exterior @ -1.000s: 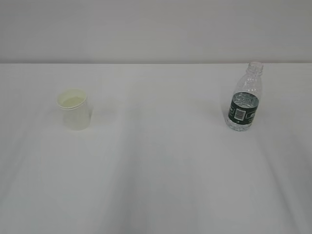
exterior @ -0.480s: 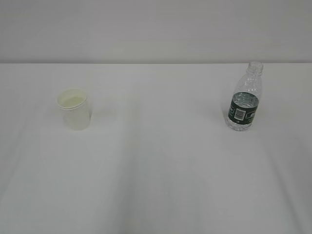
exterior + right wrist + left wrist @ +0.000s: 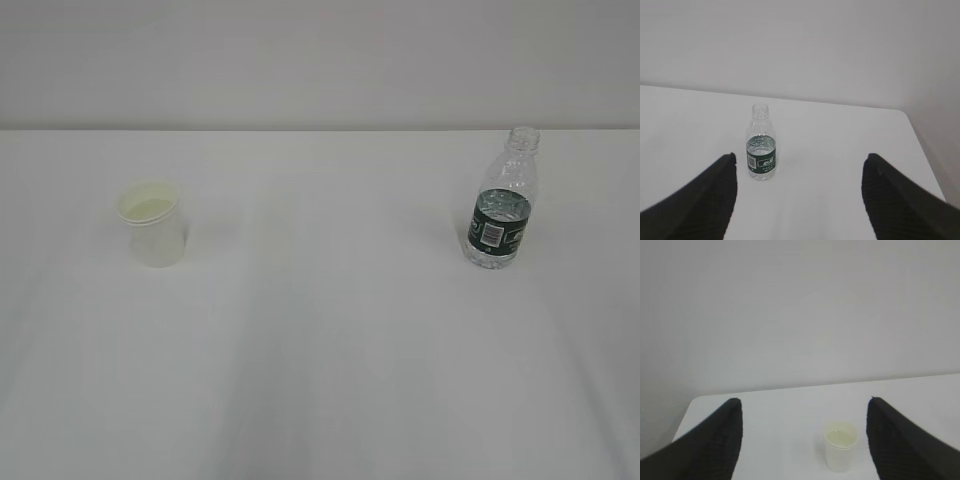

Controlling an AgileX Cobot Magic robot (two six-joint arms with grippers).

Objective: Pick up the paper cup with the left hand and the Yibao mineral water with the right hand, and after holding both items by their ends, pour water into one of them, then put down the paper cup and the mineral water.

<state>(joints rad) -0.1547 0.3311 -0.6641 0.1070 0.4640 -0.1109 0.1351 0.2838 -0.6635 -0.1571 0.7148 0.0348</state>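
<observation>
Cup (image 3: 152, 223) sits upright on the white table (image 3: 330, 340), left side in the exterior view. Bottle (image 3: 501, 199) stands upright on the right side, well apart from the cup, cap off, neck bare. Dark green label with a white patch faces the camera. Water (image 3: 500, 205) in the bottle reaches roughly the top edge of the label. Cup interior looks pale yellowish; can't tell whether there's liquid in it.

No arms visible in the exterior view.

Left wrist view: left gripper (image 3: 802, 440) has its jaws spread wide, nothing between them. Two black textured fingers (image 3: 715, 440) frame the bottom corners of the picture. Cup (image 3: 841, 446) stands on the table ahead of them, a bit right of centre in the gap, closer to the right finger but clear of both. Table's left edge and rounded corner show on that side.

Right wrist view: right gripper (image 3: 797, 197) also wide open and empty. Bottle (image 3: 761, 144) stands ahead of the fingers (image 3: 895, 200), offset toward the left finger, not touching it. Table's right edge and rounded corner visible beyond.

Both grippers are back from their objects, no contact. Plain light wall (image 3: 320, 60) behind the table.
</observation>
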